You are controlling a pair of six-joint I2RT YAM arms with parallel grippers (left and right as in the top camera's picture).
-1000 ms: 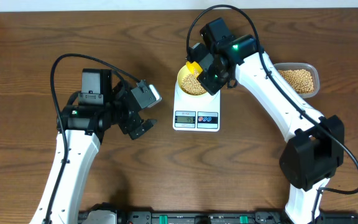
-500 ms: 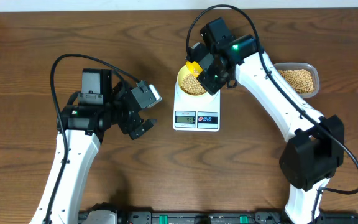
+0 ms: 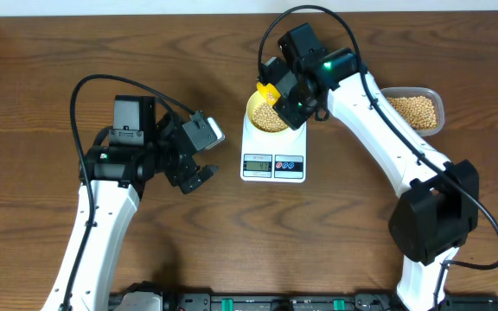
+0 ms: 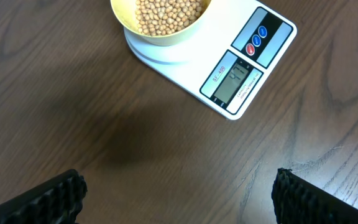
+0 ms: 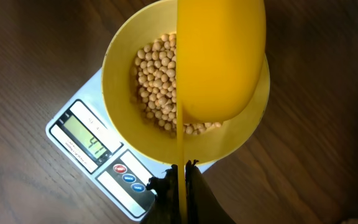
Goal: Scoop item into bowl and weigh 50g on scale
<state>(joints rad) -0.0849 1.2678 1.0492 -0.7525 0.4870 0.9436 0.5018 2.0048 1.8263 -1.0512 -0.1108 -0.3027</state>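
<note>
The pale yellow bowl (image 3: pixel 267 113) stands on the white scale (image 3: pixel 273 154) and holds many tan beans (image 5: pixel 154 87). My right gripper (image 5: pixel 183 177) is shut on the handle of a bright yellow scoop (image 5: pixel 219 59), which is tilted on its side over the bowl (image 5: pixel 120 118). The scoop (image 3: pixel 269 92) sits at the bowl's far left rim in the overhead view. The scale's display (image 5: pixel 87 139) is lit. My left gripper (image 3: pixel 199 177) is open and empty, left of the scale. Bowl (image 4: pixel 160 31) and scale (image 4: pixel 241 78) show in the left wrist view.
A clear plastic tub (image 3: pixel 415 111) of beans stands at the right, behind my right arm. The wood table's far edge runs along the top of the overhead view.
</note>
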